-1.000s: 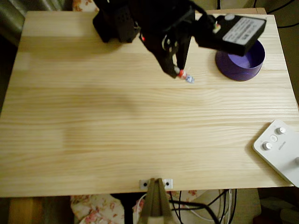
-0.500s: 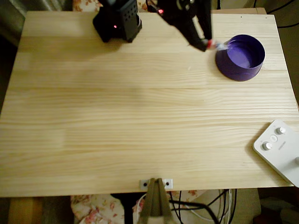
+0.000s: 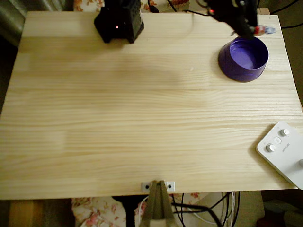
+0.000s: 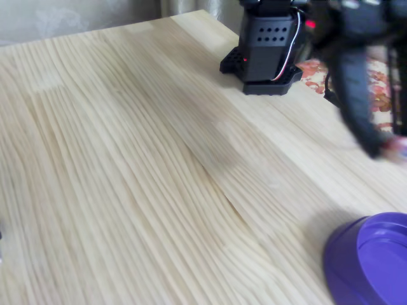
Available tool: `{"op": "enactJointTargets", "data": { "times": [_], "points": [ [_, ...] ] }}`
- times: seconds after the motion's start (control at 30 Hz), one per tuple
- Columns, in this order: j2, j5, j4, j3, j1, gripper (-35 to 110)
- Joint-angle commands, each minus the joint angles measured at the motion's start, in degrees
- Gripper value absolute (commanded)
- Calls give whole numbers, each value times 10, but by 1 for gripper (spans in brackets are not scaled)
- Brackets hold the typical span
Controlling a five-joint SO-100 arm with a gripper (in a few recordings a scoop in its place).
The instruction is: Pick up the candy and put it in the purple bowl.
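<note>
The purple bowl [image 3: 243, 57] stands at the table's far right, and its near rim [image 4: 369, 257] shows at the lower right of the fixed view. My black gripper [image 3: 253, 31] hangs in the air just beyond the bowl's far rim, shut on the candy [image 3: 264, 30], whose orange and pale ends stick out to the right of the fingertips. In the fixed view the gripper [image 4: 385, 149] is motion-blurred above and behind the bowl, with the candy [image 4: 395, 149] a pinkish smear at its tip.
The arm's black base [image 3: 119, 21] sits at the table's far edge, left of centre. A white button box [image 3: 284, 151] lies at the near right corner. A metal clamp [image 3: 158, 187] grips the front edge. The wooden table [image 3: 142, 118] is bare in the middle.
My gripper lifted the candy off the table and swung it right and toward the far edge, from left of the bowl to just past the bowl's far rim.
</note>
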Motion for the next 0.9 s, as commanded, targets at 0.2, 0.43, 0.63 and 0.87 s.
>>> {"op": "enactJointTargets", "data": {
  "times": [0.2, 0.43, 0.63, 0.87],
  "points": [
    [-95, -11, -94, -106, -75, -1],
    [-150, -10, -106, -126, -99, 1],
    [-195, -8, -116, -151, -91, 6],
    [-222, -18, -128, -147, -66, 9]
  ]
}}
